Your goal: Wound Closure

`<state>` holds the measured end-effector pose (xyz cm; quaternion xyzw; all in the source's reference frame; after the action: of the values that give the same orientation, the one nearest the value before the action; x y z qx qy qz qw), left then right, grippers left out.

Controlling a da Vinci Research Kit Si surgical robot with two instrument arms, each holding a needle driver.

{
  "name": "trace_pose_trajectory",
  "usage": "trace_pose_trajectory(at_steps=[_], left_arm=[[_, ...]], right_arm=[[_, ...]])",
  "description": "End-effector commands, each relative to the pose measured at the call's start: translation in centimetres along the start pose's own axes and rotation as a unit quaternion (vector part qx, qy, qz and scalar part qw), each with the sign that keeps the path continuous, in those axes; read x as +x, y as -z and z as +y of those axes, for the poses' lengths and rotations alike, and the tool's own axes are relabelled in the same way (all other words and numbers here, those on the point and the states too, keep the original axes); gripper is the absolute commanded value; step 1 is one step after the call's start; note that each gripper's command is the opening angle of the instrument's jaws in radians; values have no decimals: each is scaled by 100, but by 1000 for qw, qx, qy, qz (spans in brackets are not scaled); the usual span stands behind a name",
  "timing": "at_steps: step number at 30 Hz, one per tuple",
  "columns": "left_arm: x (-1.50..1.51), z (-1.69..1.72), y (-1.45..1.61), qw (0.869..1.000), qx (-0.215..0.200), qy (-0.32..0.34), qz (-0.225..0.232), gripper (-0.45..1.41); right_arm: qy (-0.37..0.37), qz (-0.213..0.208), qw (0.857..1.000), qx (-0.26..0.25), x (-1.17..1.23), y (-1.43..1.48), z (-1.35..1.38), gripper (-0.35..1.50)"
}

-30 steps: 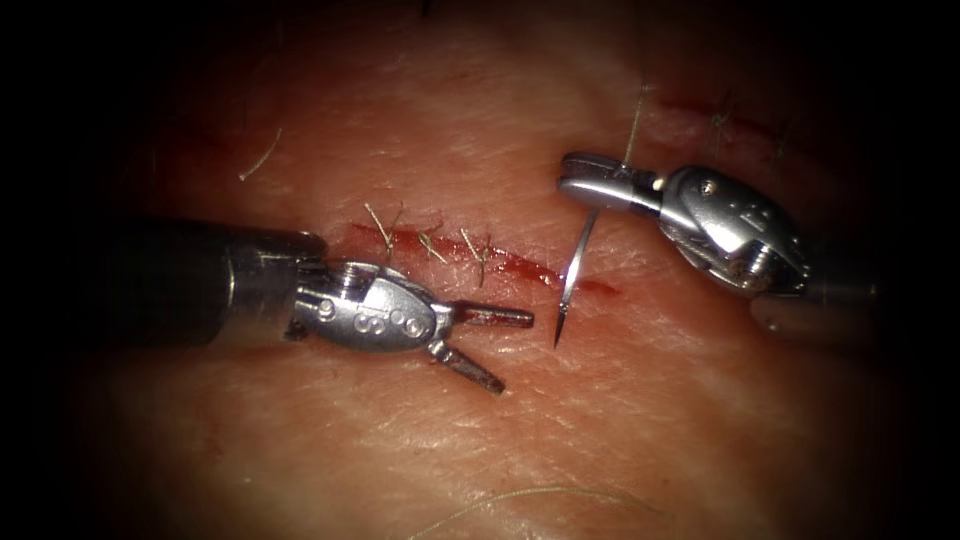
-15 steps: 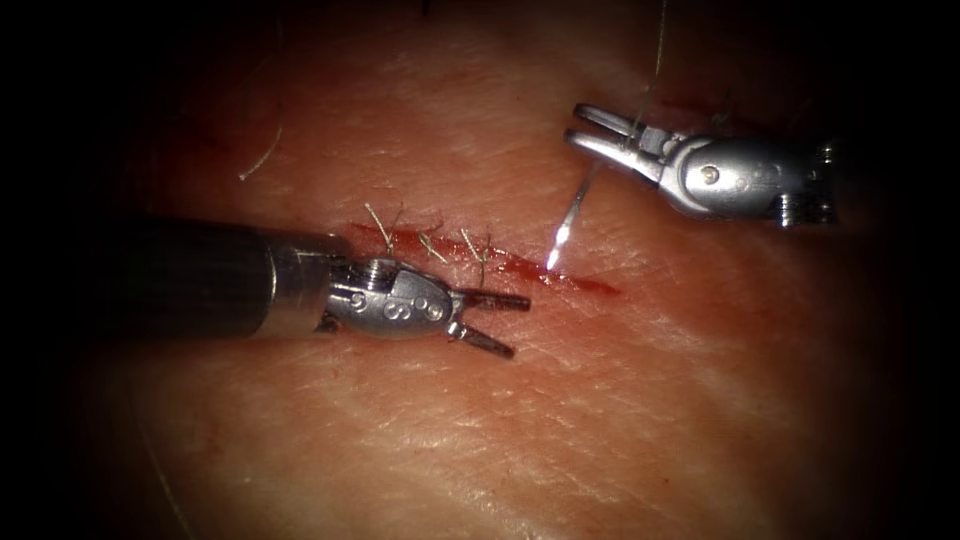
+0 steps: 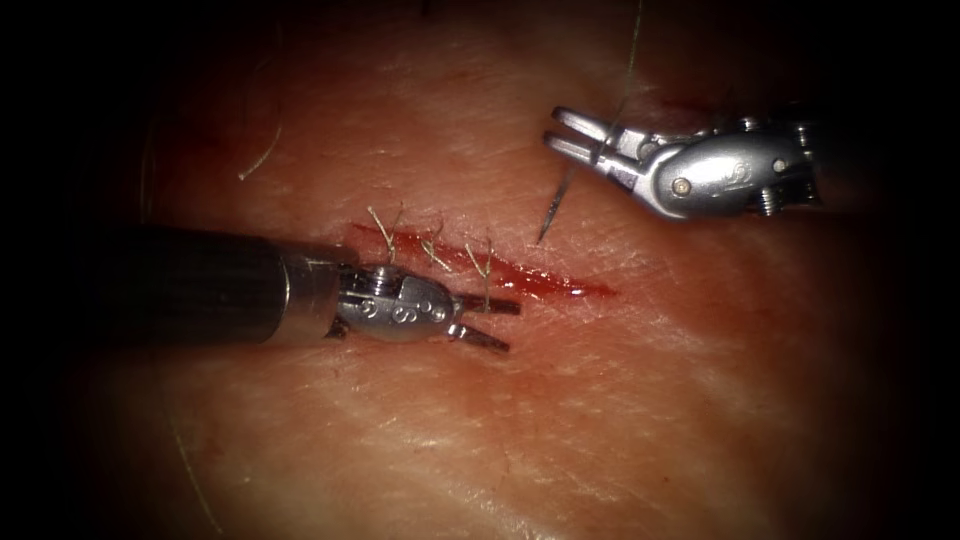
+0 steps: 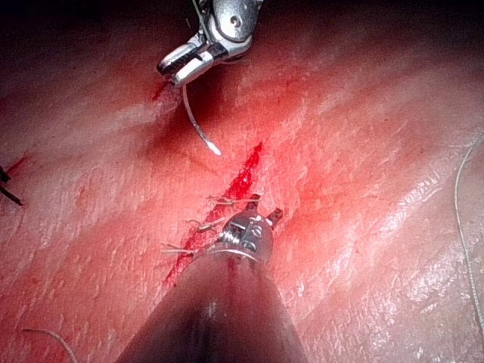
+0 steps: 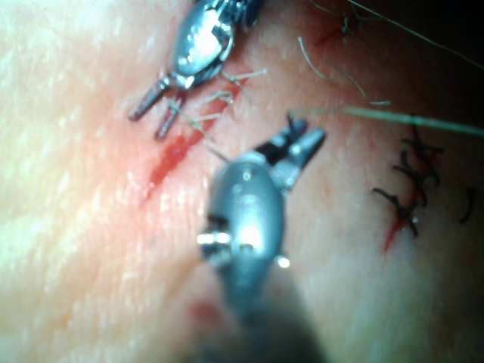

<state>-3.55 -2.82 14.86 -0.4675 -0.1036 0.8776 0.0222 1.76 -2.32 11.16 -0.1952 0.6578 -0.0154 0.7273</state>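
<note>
The cut (image 3: 555, 283) runs across the tissue (image 3: 640, 400), with three tied stitches (image 3: 432, 245) on its left part and its right part red and open. My right tool (image 3: 552, 128) hangs above the cut's right end, jaws shut on the curved needle (image 3: 552, 205) near its back end. The needle's tip points down at the tissue on the far side of the cut and is not in it. Thread (image 3: 628, 60) runs up from those jaws. My left tool (image 3: 510, 328) lies just below the stitches, jaws open, holding nothing. The left wrist view shows the right tool (image 4: 170, 72) and the needle (image 4: 195, 125).
A second cut closed with dark stitches (image 5: 412, 189) lies beyond the right tool (image 5: 305, 128). Loose thread (image 4: 463, 212) trails over the tissue. Cut ends of thread (image 3: 262, 155) lie at the far left. The left tool's dark shaft (image 3: 180, 285) crosses the tissue.
The right tool has risen, turned and shifted slightly left, lifting the needle's tip from below the cut to its far side. The left tool's jaws narrowed.
</note>
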Motion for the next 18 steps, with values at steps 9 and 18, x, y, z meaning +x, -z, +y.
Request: trace_pose_trajectory(at_steps=[9, 18], left_arm=[[2, -2, 1, 1000, -4, 3, 3, 36], [3, -2, 3, 1000, -5, 4, 3, 36]], right_arm=[[66, 0, 998, 7, -8, -11, -22, -35], [161, 22, 987, 7, -1, -10, -33, -35]])
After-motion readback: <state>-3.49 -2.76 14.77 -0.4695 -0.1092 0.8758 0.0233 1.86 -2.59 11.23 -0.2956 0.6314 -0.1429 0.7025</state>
